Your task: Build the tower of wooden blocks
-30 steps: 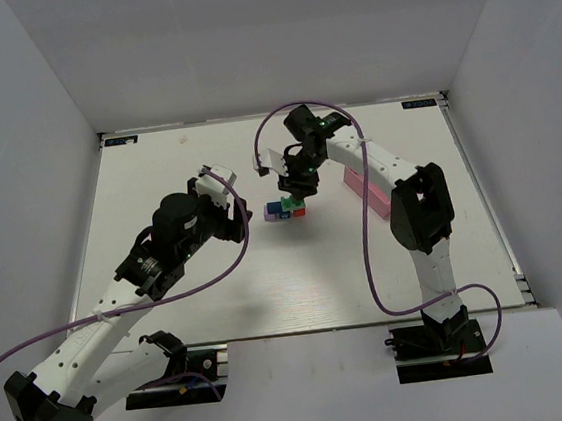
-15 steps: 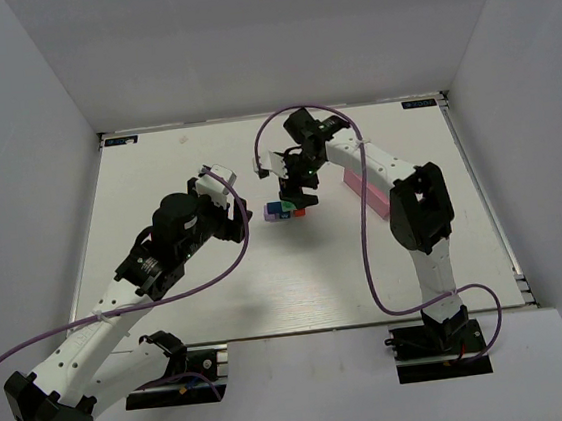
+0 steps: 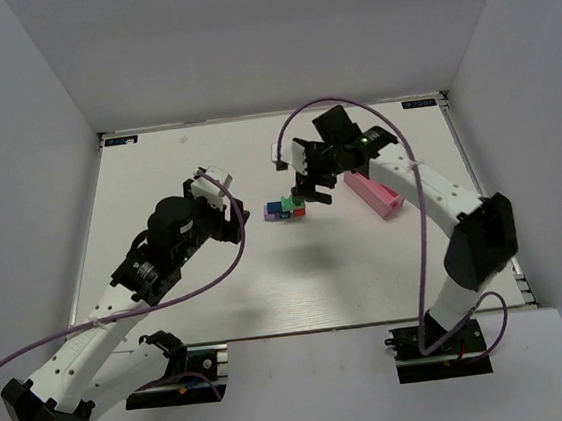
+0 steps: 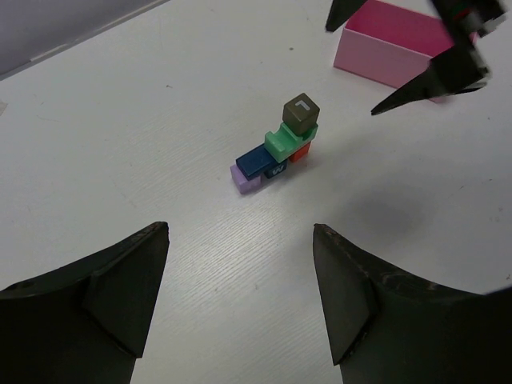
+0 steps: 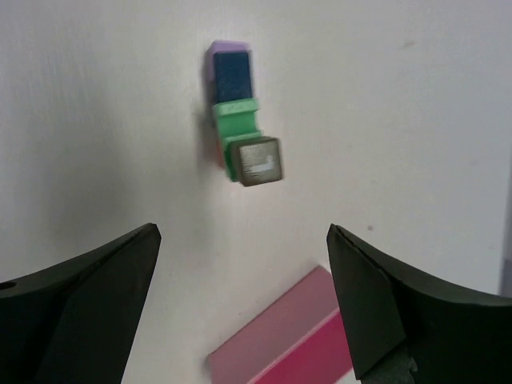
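The small tower of painted wooden blocks (image 4: pixel 280 148) stands mid-table on the white tabletop (image 3: pixel 175 161), near the pink rectangular tray (image 3: pixel 375 194). It has lilac, blue and red-orange pieces at the bottom, a green brick above them and an olive-brown cube (image 5: pixel 258 162) on top. The right gripper (image 5: pixel 242 232) hangs over the tower, spread wide and holding nothing, and the left gripper (image 4: pixel 240 232), off to the side and facing the tower, is also wide and empty.

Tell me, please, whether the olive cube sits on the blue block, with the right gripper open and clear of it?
Not quite: the olive cube sits on the green block, not the blue block, as the left wrist view shows. The right gripper is indeed open and clear of it.
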`<state>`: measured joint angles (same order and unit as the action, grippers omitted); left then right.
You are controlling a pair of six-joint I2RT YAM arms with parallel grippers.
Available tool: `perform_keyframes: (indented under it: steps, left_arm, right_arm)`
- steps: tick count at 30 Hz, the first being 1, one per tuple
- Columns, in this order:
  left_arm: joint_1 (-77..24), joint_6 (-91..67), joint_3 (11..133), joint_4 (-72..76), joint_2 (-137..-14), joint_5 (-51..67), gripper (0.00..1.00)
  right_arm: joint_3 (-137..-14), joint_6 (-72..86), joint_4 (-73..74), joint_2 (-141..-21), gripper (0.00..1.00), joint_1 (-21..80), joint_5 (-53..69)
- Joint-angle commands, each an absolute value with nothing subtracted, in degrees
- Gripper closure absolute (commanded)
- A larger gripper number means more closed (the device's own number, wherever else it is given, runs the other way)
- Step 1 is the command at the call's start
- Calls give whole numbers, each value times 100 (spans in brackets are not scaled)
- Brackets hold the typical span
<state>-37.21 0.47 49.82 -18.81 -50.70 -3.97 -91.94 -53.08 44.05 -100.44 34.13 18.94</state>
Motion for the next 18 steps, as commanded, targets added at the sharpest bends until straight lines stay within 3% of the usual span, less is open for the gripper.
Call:
perform_keyframes:
  steps: [1, 4, 7, 10, 18]
  left_arm:
    - [-3691, 70, 4896, -1819, -4747, -544, 18]
    - [-3691, 70, 4834, -1890, -4667, -676, 13]
    - [-3691, -43, 4729, -2188, -4448, -738, 0]
    - [-3691, -166, 4667, -2390, -4377, -686, 0]
    - [-3691, -167, 4403, -2496, -3955, -1046, 0]
  right_arm:
    - [-8381, -4493, 3099, -9186, 10, 3375, 1434]
    - [-7520, -3632, 2211, -8344, 10, 3366, 687]
    - [-7050, -2463, 2115, -7771, 10, 3358, -360]
    - [-6639, -2119, 2522, -7384, 10, 3349, -387]
    - [-4361, -1538, 1284, -4915, 10, 3340, -405]
